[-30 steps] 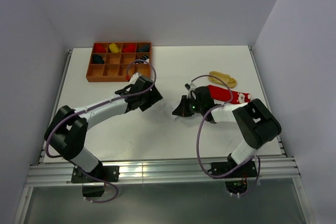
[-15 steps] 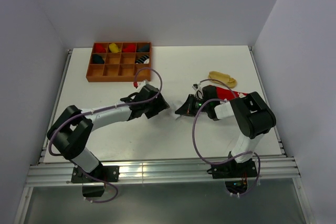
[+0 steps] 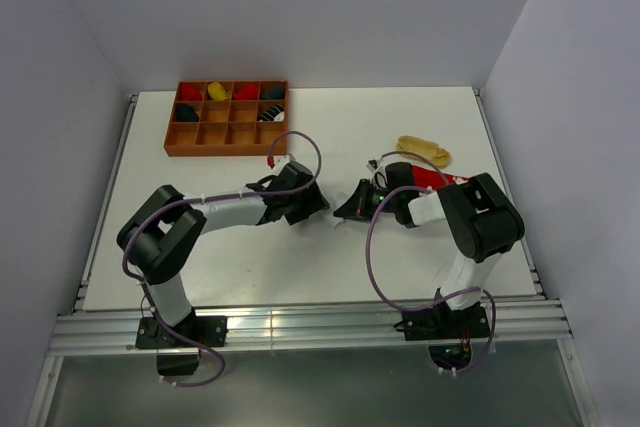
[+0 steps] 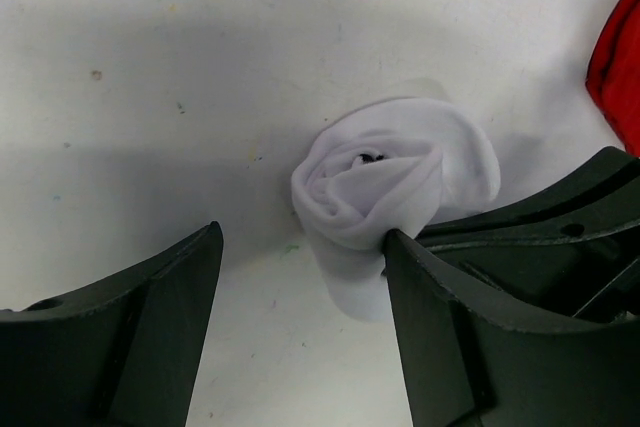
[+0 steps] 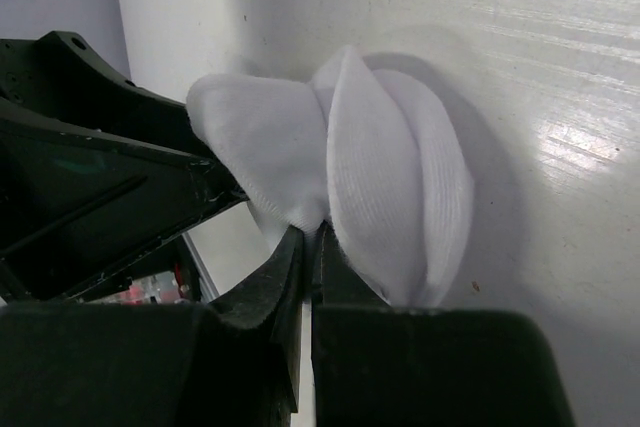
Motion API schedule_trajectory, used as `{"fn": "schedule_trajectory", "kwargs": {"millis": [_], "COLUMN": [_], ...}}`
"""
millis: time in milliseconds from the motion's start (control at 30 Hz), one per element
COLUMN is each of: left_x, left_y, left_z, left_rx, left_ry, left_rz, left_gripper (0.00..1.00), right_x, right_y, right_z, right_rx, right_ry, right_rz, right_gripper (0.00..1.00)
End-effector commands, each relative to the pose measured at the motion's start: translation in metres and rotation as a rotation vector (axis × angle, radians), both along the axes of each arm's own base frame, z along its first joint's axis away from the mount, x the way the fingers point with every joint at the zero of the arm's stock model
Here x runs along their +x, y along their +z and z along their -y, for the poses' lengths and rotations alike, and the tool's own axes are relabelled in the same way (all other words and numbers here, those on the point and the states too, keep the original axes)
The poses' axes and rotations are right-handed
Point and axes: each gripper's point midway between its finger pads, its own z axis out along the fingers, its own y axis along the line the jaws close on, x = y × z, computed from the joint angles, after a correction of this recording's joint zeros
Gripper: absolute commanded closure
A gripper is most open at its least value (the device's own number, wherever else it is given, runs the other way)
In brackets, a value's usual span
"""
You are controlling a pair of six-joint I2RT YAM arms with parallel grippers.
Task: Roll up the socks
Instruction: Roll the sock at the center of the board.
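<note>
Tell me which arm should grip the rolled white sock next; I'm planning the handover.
Left. The left end effector is open, the white sock at its fingertips. The right end effector is shut on that sock, so it has no free grip.

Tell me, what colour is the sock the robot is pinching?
White. The sock shows best in the left wrist view.

There are a white sock (image 4: 390, 172), red sock (image 3: 428, 175), tan-yellow sock (image 3: 424, 152) and brown tray (image 3: 200, 150).

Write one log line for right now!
white sock: rolled up | right pincer: shut on white sock | left pincer: open, close by
</note>
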Motion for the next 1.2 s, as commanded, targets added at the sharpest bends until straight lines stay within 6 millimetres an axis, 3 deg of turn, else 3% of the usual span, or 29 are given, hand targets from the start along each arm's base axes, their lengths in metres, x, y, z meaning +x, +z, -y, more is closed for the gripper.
{"fn": "schedule_trajectory", "kwargs": {"millis": [0, 133, 500, 733, 1000, 1167], "left_x": [0.014, 0.013, 0.024, 0.028, 0.023, 0.012], "left_y": [0.007, -0.007, 0.014, 0.005, -0.019, -0.039], "left_z": [0.015, 0.014, 0.015, 0.016, 0.012, 0.009], "left_rx": [-0.017, 0.009, -0.068, -0.056, -0.012, 0.022], "left_ry": [-0.030, -0.037, -0.025, -0.027, -0.034, -0.054], "left_rz": [0.048, 0.033, 0.133, 0.121, 0.055, -0.003], "left_gripper": [0.29, 0.30, 0.29, 0.30, 0.40, 0.55], "right_x": [-0.049, -0.048, -0.049, -0.050, -0.050, -0.048], "right_y": [-0.073, -0.073, -0.074, -0.074, -0.075, -0.076], "right_z": [0.036, 0.036, 0.037, 0.036, 0.037, 0.039], "right_rx": [-0.239, -0.238, -0.242, -0.242, -0.251, -0.268], "right_ry": [-0.050, -0.050, -0.051, -0.048, -0.050, -0.052], "right_rz": [-0.257, -0.259, -0.264, -0.263, -0.263, -0.261], "right_gripper": [1.00, 1.00, 1.00, 1.00, 1.00, 1.00]}}
